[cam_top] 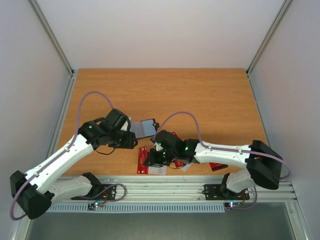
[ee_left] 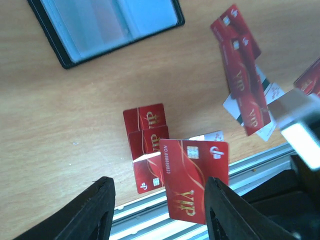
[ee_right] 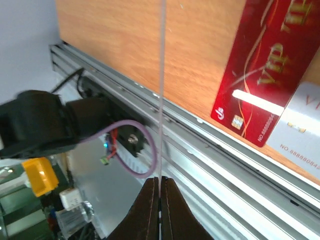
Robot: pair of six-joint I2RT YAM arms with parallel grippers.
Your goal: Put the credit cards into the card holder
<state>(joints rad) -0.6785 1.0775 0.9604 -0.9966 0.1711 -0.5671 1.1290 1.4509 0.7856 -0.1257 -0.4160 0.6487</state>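
The black card holder point(cam_top: 145, 128) lies open on the table, its pale pockets up; it also shows in the left wrist view point(ee_left: 107, 25). My left gripper point(cam_top: 131, 140) is open and empty just left of the holder, fingers wide apart point(ee_left: 157, 210). My right gripper point(cam_top: 153, 158) is shut on one credit card, seen edge-on as a thin line point(ee_right: 161, 100) rising from the closed jaws point(ee_right: 160, 182). A raised red VIP card point(ee_left: 195, 180) hangs over the front rail, apparently this held card. More red cards point(ee_left: 146, 122) lie on the table below it.
Loose red and white cards lie near the front edge point(cam_top: 144, 162), beside the right arm point(cam_top: 172, 136) and under it point(cam_top: 218, 166). A red card point(ee_right: 260, 85) and a white one point(ee_right: 305, 132) lie by the metal rail point(cam_top: 165, 187). Walls enclose the table on the left, the right and at the back.
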